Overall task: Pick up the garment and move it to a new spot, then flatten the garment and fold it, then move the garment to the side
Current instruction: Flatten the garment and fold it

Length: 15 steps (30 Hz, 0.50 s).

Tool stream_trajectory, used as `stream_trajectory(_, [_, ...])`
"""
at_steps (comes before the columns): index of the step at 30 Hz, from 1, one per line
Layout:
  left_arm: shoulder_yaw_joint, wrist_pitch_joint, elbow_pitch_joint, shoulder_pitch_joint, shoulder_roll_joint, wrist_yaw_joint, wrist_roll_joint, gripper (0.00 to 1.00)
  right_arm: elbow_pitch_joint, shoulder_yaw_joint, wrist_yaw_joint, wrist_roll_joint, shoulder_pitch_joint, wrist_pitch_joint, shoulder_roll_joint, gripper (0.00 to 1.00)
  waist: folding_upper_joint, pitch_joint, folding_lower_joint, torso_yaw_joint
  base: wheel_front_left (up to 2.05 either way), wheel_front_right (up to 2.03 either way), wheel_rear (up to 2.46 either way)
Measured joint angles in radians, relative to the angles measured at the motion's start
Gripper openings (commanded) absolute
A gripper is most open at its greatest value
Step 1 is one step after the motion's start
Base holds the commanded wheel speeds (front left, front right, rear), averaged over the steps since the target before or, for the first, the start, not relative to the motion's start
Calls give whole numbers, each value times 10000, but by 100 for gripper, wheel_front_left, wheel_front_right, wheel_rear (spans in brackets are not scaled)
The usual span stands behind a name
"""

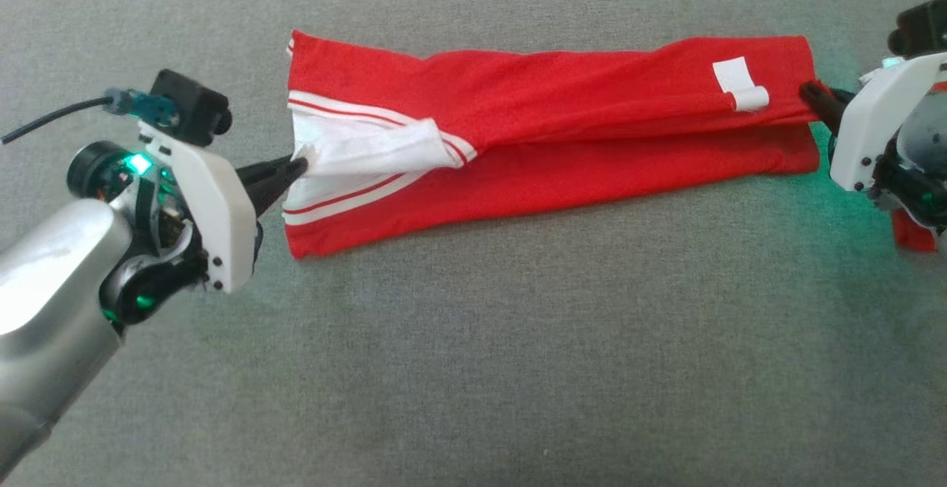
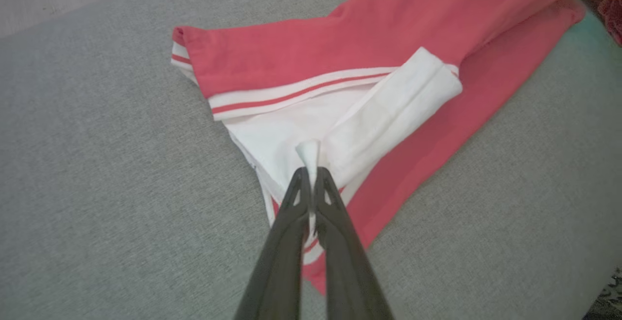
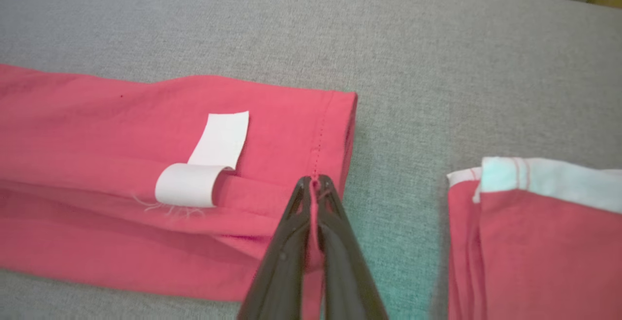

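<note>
While the red garment [image 1: 562, 139] lies stretched on the grey upholstery [image 1: 473, 368], its long axis runs from the left gripper [image 1: 298, 167], clamped on the white end, to the right gripper [image 1: 809, 93], clamped on the opposite red hem.

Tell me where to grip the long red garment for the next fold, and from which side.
The garment lies as a long narrow band, so its short ends are probably best, approached lengthwise from outside. The left gripper is shut on the white fabric at one end, the right gripper on the hem opposite.
</note>
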Motion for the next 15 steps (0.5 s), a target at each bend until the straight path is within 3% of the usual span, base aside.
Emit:
stream_trajectory(9, [-290,81,4,258,-61,247,6,0,-121,391,0,568,2,742,-205,0,0,102,0,-107,0,0,0])
stream_trajectory(10, [-322,67,59,308,-105,249,12,11,-117,410,0,602,4,759,-205,52,0,109,1,-118,0,0,0])
stream_trajectory(11, [-339,21,109,350,-163,251,48,100,-86,420,0,614,8,761,-201,100,0,109,1,-132,0,0,0])
stream_trajectory(15, [-299,-529,383,390,-349,416,255,100,21,399,0,706,22,633,-196,100,0,31,1,-206,0,0,0])
